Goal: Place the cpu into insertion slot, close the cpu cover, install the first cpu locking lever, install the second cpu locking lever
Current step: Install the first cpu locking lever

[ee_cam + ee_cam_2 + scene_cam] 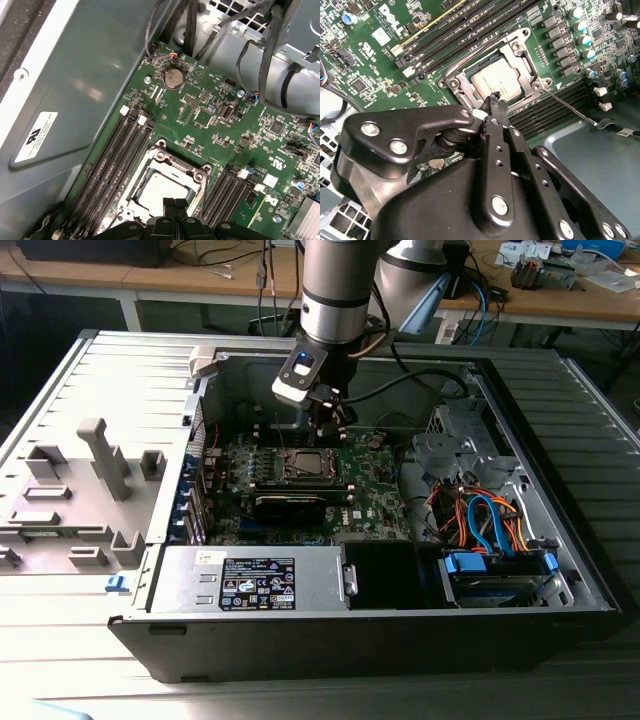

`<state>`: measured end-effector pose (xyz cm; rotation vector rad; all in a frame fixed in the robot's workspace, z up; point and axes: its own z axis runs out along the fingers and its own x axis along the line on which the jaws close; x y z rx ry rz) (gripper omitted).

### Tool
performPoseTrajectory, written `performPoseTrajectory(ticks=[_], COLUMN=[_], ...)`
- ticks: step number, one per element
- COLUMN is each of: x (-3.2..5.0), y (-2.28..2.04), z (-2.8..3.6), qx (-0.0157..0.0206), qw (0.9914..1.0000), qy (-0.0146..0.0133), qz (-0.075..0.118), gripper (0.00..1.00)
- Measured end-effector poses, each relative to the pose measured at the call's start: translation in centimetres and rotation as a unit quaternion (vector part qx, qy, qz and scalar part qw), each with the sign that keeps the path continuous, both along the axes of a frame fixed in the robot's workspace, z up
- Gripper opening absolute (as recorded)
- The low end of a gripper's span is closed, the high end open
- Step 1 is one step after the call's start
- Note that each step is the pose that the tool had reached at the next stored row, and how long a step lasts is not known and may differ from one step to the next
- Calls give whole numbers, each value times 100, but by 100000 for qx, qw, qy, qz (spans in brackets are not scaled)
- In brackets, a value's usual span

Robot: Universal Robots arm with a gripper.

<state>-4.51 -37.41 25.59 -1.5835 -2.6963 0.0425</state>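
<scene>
The jaws are pressed together, their tips at the edge of the cover [522,49]. The cover lies flat around the chip [496,82] on the green board [380,75]. One thin lever [567,106] sticks up.

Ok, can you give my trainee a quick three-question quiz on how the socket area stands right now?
1. True or false: the gripper holds the cpu.
2. The cpu cover is: A) lifted upright, B) lying flat around the cpu, C) missing.
3. Fill in: the gripper's fingers are ____.
Key: 1 false; 2 B; 3 shut.
</scene>
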Motion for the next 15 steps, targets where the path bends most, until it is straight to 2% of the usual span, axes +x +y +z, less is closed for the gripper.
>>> performPoseTrajectory(ticks=[15], x=[0], y=[0], z=[0], qx=[-1], qw=[99983], qy=[1], qz=[1824], gripper=[11])
